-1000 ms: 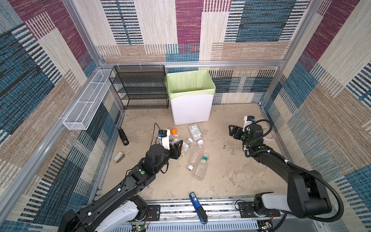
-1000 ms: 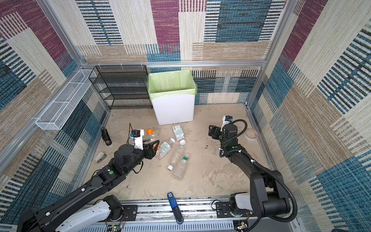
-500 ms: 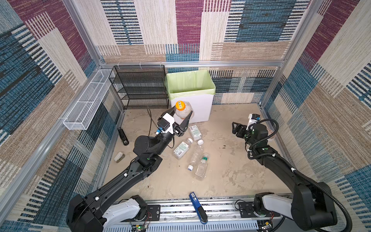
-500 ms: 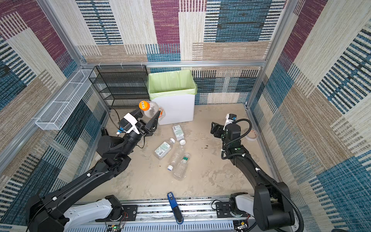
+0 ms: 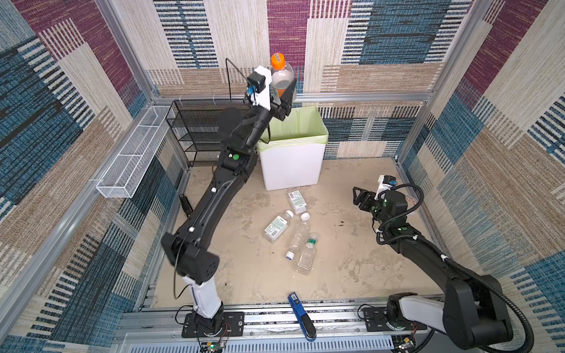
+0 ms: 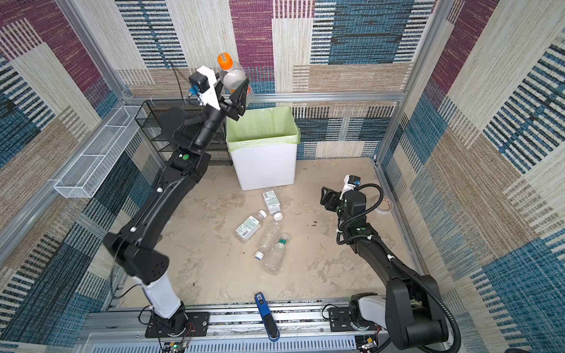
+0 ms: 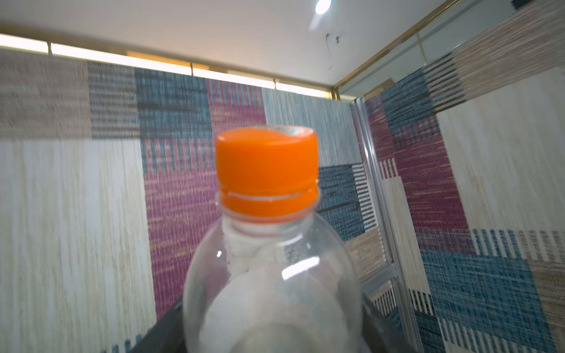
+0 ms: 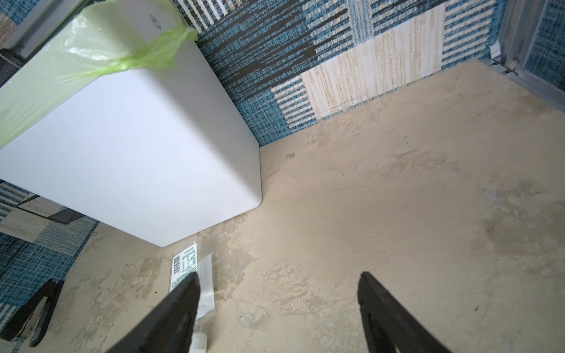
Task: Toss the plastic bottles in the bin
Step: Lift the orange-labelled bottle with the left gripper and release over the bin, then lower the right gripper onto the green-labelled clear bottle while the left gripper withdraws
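top views / L arm: raised high; my left gripper [image 5: 279, 95] points up w/ the orange-cap bottle [image 5: 282, 79] standing between the jaws.
top views / L grip: can't tell if the jaws clamp it or sit slack around it.
top views / bottle axis: upright, cap up. Clear body, looks empty.
top views / bottle vs bin: the bin [image 5: 293, 140] is below my wrist and a bit to the right. Bottle looks to sit above the left rim; can't tell if it's fully over the opening. IMO the drop turns on that.
top views / R arm: my right gripper [image 6: 324, 195] is low, jaws spread, empty, well apart from the bin.
top views / floor: four lie flat betw. the arms: labelled bottle [image 5: 296, 201] just in front of the bin, second labelled bottle [image 5: 276, 228], clear bottle [image 5: 298, 235], green-cap bottle [image 5: 305, 255]. R arm is nearer to them.
L wrist: orange cap [image 7: 266, 171] mid-frame, clear shoulder under it, black jaw edges low on both sides; contact not visible.
R wrist: fingers [image 8: 183, 293] wide, nothing between. Labelled bottle [image 8: 183, 266] is partly behind one finger, long axis running toward the bin wall [image 8: 137, 137], cap end toward me.
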`<action>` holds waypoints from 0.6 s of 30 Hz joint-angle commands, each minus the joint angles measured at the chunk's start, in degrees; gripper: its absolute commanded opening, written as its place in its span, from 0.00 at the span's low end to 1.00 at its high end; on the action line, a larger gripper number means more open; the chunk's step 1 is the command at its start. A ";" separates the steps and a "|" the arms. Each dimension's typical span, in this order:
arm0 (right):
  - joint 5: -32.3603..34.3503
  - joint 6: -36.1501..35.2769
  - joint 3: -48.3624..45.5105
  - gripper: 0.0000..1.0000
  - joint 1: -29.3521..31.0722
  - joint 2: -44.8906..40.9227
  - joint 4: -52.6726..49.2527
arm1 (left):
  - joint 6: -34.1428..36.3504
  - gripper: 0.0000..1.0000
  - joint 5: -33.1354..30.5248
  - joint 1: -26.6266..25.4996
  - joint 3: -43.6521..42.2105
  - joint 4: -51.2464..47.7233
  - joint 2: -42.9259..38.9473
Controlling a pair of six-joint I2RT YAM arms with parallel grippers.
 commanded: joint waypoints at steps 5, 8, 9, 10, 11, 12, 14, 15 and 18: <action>-0.90 -0.01 -3.17 0.82 0.18 -2.42 2.29 | -6.35 0.89 1.92 0.79 3.99 -12.02 0.48; -1.01 -0.25 -3.25 0.82 0.18 -2.34 1.84 | -5.70 0.93 1.63 0.72 2.12 -12.53 -1.27; -1.26 -0.30 -3.11 0.82 0.18 -2.33 1.74 | -5.75 0.93 1.47 0.77 0.46 -12.32 -2.27; -1.50 -0.30 -2.84 0.82 0.18 -2.35 1.37 | -5.85 0.93 1.35 0.77 -1.95 -11.57 -3.64; -1.68 -0.34 -2.55 0.81 0.18 -2.41 0.48 | -5.98 0.93 1.28 0.74 -5.18 -10.74 -5.56; -1.72 -0.33 -2.08 0.81 0.18 -2.52 -0.66 | -6.02 0.93 1.20 0.76 -8.24 -10.38 -7.43; -2.01 -0.23 -1.12 0.82 0.18 -2.78 -4.25 | -5.20 0.93 0.61 0.84 -15.10 -10.68 -11.64; -2.31 -0.17 -0.45 0.82 0.27 -2.81 -6.34 | -5.00 0.93 0.45 1.00 -18.66 -11.17 -13.75; -2.60 0.05 1.56 0.82 1.54 -2.35 -14.41 | -6.12 0.93 -0.07 2.60 -28.09 -15.55 -19.82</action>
